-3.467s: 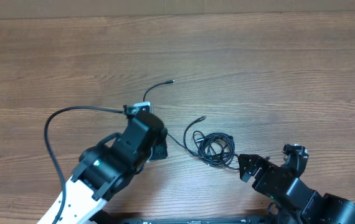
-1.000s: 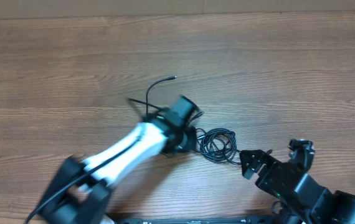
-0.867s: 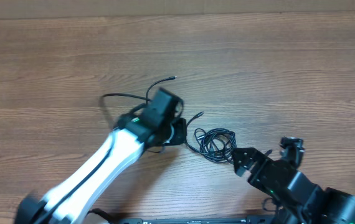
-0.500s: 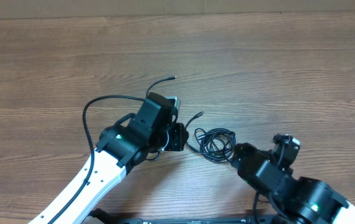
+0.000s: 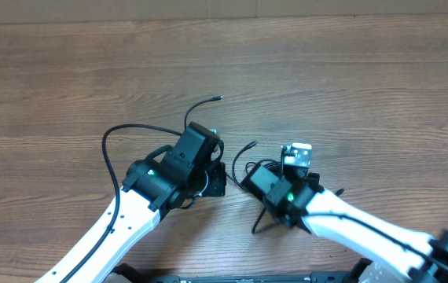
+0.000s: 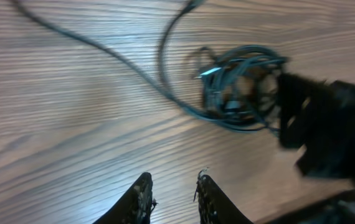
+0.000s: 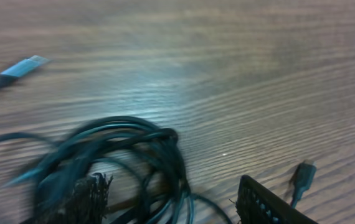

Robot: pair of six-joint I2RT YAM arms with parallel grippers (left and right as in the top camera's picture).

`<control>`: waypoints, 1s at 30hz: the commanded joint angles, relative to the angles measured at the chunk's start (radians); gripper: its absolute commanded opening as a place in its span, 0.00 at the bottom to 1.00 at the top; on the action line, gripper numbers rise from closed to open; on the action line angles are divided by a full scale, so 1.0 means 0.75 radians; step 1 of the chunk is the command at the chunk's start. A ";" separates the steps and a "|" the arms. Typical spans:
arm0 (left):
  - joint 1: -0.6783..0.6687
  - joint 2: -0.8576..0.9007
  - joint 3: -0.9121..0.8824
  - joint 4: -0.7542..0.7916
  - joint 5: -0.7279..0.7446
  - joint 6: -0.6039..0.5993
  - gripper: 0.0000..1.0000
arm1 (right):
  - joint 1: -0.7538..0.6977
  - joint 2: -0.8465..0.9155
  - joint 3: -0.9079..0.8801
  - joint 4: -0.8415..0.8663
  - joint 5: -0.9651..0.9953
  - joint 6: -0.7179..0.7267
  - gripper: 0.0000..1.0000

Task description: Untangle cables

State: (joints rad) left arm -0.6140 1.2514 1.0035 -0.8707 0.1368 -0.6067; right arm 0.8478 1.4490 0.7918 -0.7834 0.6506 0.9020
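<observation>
My right gripper [image 7: 171, 202] straddles part of the coiled cables [image 7: 121, 155], jaws wide, apparently not yet gripping; my left gripper [image 6: 172, 199] hovers, narrow and empty. Next: pinch the coil.

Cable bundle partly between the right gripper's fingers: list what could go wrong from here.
1. The right gripper straddles part of the cable bundle; closing could pinch several loops together and tighten the tangle.
2. The left gripper holds nothing, so a pull may drag the bundle along unanchored.
3. A small plug lies beside a right-gripper finger and might snag.
</observation>
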 commanded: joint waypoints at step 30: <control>0.262 0.006 0.015 -0.145 -0.076 -0.026 0.26 | -0.318 0.123 -0.056 0.283 -0.708 -0.409 0.04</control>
State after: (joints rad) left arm -0.4229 1.2514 1.0035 -0.9802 0.0566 -0.6334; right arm 0.6144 1.5581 0.7277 -0.5644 0.2451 0.6601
